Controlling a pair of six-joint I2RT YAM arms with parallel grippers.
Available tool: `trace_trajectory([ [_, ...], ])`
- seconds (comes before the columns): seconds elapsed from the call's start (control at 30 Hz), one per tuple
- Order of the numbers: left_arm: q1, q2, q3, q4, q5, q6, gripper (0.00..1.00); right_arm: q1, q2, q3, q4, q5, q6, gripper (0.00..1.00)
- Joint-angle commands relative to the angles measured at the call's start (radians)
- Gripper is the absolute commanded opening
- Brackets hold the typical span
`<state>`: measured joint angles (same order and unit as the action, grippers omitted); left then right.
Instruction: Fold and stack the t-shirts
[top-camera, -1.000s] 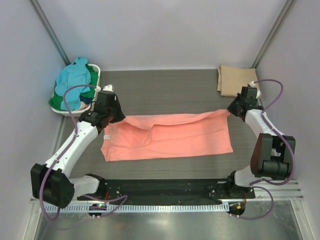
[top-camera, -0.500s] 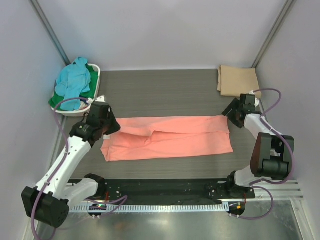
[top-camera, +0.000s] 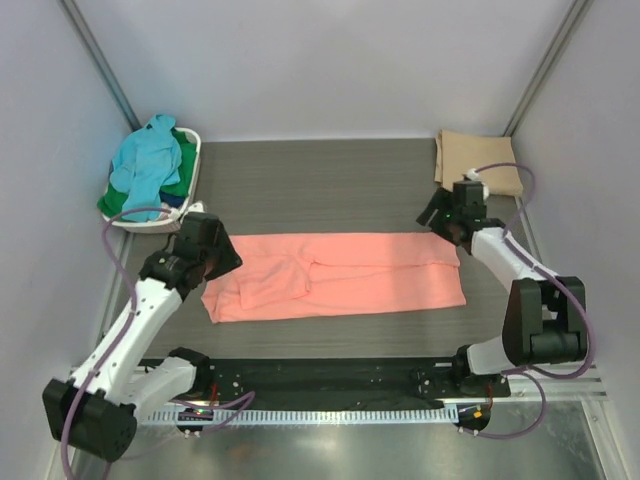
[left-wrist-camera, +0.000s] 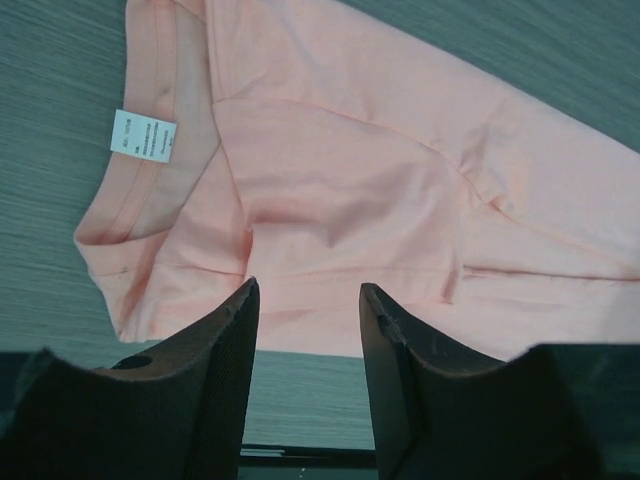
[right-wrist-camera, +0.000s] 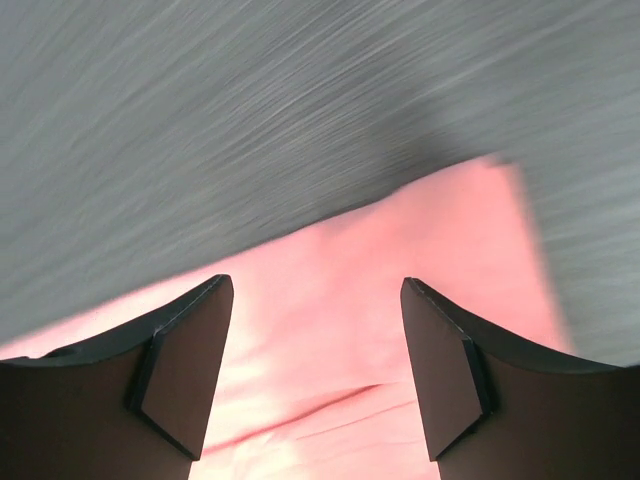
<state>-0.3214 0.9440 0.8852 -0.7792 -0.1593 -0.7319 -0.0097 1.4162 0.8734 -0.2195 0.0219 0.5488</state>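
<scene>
Now | woodgrain table (top-camera: 330, 180) | pale walls (top-camera: 320, 70) | salmon-pink t-shirt (top-camera: 370, 275) flat | left hand (left-wrist-camera: 307, 290), right hand (right-wrist-camera: 315, 285) spread, empty

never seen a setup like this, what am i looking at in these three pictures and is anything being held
These are two robot arms bolted at the near edge of a dark table. The wide picture looks down from above and behind them: left arm, right arm. The other two come from a camera on each wrist, so the dark wedges at the bottom are that arm's own jaws. A salmon-pink t-shirt lies flat, partly folded into a long strip. A folded tan t-shirt sits in the far right corner, and a white basket far left holds a light blue t-shirt and green cloth. Nothing is held: both pairs of jaws stand open above the pink shirt's ends.
</scene>
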Motion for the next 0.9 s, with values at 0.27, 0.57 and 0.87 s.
trace_trajectory([
  [0.27, -0.022, 0.582, -0.016, 0.304, -0.049, -0.067, 0.43, 0.192, 0.193, -0.071, 0.048, -0.045, -0.009, 0.7],
  [0.57, -0.022, 1.064, 0.363, 0.259, -0.046, -0.034, 0.42, 0.477, 0.095, -0.249, 0.005, -0.062, 0.164, 0.61],
  [0.87, -0.085, 1.593, 1.557, -0.034, 0.153, 0.193, 0.4, 1.065, 0.014, -0.104, -0.013, 0.055, 0.462, 0.67],
])
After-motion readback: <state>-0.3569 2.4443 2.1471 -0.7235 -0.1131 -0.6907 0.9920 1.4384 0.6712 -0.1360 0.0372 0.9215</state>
